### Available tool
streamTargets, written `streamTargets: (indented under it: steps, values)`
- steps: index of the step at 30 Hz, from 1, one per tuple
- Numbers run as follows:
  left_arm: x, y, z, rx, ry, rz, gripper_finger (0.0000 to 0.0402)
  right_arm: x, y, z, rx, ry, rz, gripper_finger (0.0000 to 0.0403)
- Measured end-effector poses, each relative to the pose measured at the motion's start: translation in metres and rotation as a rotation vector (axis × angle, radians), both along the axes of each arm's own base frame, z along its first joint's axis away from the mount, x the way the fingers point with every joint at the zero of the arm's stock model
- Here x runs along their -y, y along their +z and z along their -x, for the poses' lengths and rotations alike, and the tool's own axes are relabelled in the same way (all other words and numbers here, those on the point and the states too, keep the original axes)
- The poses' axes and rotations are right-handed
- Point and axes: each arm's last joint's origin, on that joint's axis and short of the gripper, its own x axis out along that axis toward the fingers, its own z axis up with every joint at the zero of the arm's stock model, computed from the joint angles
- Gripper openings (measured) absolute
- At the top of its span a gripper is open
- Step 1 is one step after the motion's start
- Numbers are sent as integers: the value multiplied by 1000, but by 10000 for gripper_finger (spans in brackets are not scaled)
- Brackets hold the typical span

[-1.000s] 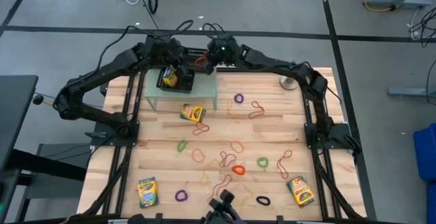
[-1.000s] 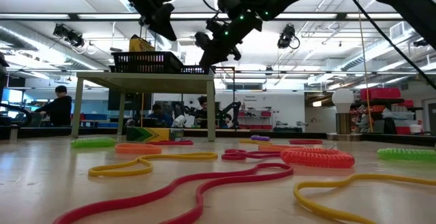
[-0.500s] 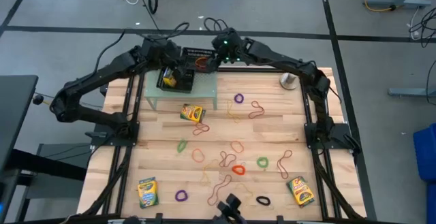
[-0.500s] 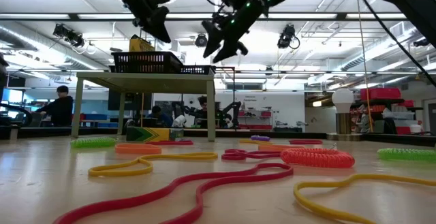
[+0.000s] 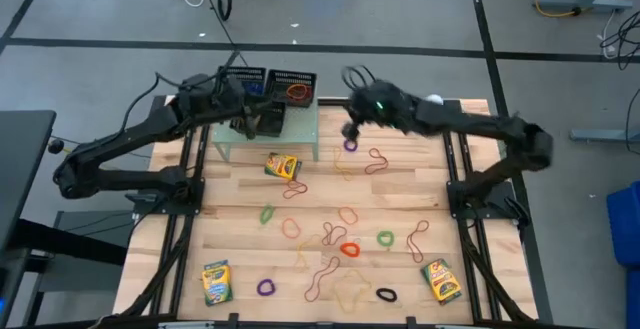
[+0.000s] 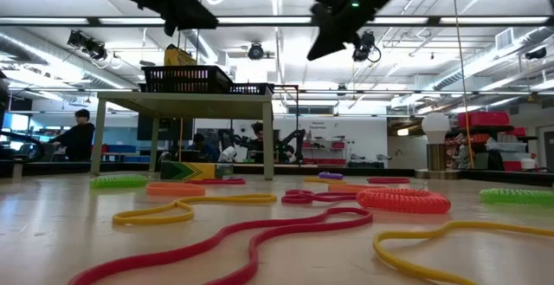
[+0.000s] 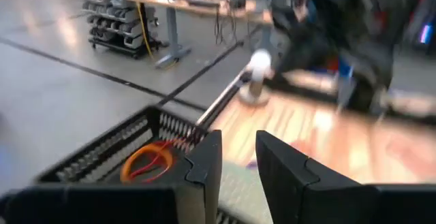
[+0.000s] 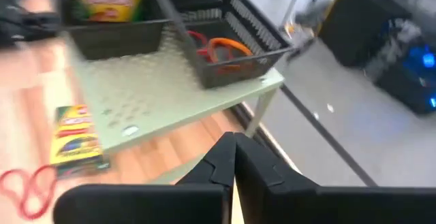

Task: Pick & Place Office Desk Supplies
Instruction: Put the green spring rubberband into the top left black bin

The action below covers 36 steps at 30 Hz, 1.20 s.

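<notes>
In the high view, the right gripper [image 5: 350,129] is seen above the table's far half, just beside the pale green stand [image 5: 300,141] and over a purple rubber band [image 5: 350,145]. The left gripper [image 5: 243,121] is held over the left mesh tray [image 5: 262,121], with the right mesh tray [image 5: 291,87] and its orange and red bands alongside. One crayon box [image 5: 282,165] lies in front of the stand; two more [image 5: 216,281] [image 5: 440,279] lie near the front corners, and loose bands are scattered between them. The step is judged to be a fresh pick for the right arm: the jaws must be opened and lowered onto a band.

In the low view, both arms are seen well above the table; coloured bands [image 6: 402,200] lie untouched in the foreground.

In the left wrist view, the fingers [image 7: 204,166] stand slightly apart with nothing visible between them, above the tray with the orange band [image 7: 150,163].

In the right wrist view, the fingers [image 8: 221,161] are pressed together and empty; a crayon box [image 8: 76,137] lies well apart from them.
</notes>
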Motion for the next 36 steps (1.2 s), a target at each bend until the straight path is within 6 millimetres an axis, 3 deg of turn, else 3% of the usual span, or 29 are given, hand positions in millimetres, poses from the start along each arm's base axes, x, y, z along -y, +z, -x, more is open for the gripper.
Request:
streamTargets:
  steps: [4,10,14,21,27,31,36]
  values:
    - [-3,-3,-13,75,6,115,97,-27,-18,29,114,45,64,23]
    - [18,-23,-42,-110,-147,1,55,-55,-48,61,138,86,9,15]
    - [51,-37,-63,-214,-270,-51,8,-71,-60,74,138,125,-28,9]
    - [133,-70,-91,-376,-411,-123,5,-98,-84,80,130,224,-38,8]
    - [175,-123,-110,-483,-287,144,15,-112,-90,80,193,288,-25,13]
    - [200,-152,-110,-624,-350,99,10,-115,-89,80,206,304,-16,11]
    - [225,-167,-101,-699,-396,158,10,-116,-89,80,208,305,-21,11]
